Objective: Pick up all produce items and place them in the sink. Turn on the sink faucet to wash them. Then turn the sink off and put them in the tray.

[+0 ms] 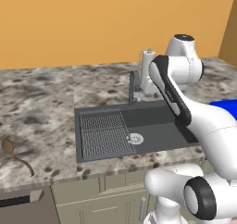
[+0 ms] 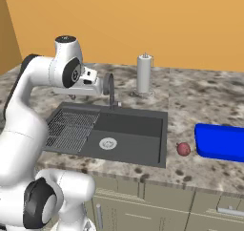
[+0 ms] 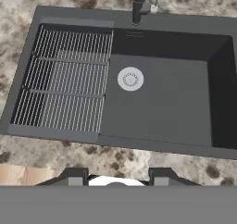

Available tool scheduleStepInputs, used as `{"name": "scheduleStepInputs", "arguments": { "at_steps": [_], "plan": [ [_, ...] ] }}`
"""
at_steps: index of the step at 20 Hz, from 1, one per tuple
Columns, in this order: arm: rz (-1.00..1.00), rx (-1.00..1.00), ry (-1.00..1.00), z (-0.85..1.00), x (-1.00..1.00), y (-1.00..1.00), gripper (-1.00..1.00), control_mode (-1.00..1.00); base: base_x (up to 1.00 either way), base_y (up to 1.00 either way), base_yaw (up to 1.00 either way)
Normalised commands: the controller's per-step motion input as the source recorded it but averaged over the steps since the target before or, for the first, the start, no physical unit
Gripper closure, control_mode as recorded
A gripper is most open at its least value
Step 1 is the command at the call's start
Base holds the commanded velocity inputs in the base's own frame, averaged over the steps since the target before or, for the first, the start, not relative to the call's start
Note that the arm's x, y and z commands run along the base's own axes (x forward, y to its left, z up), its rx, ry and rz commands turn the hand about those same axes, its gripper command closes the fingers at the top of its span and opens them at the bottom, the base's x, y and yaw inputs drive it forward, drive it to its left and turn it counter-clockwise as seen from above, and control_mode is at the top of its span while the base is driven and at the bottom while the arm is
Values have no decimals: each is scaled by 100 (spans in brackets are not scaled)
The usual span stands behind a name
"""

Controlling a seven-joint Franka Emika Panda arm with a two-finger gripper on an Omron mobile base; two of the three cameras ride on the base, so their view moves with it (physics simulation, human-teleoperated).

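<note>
Left base view: we see the sink w/ ribbed drainboard and silver drain; basin holds no produce. Sink faucet stands at the rear rim, no water visible. A blue corner of the tray shows behind the arm. A brown long-tailed object lies on the counter, well apart from the sink.

Right base view: the red produce item rests on the counter between sink and tray, just beside the tray. The gripper hangs above the sink near the faucet, nothing in it.

Hand view: fingertips sit partly apart, approx. halfway, holding nothing; basin below is bare.

Status, as we judge: no step done yet. Remaining: pick fruit, sink, wash, faucet off, tray.
</note>
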Motion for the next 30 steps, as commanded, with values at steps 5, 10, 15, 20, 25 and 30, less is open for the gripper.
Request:
{"name": "scheduleStepInputs", "arguments": {
  "at_steps": [5,10,15,20,25,30],
  "plan": [
    [-14,18,-1,-23,-18,-67,-100,-100,0,0,0],
    [-17,17,7,-61,-23,-100,-100,-100,0,0,0],
    [0,-4,21,-67,0,-86,-100,-100,0,0,0],
    [0,-15,6,-34,0,-100,-100,-100,0,0,0],
    [-1,-11,8,-30,3,-100,-100,-100,0,0,0],
    [-11,0,12,-36,27,-97,-100,-100,0,0,0]
  ]
}}
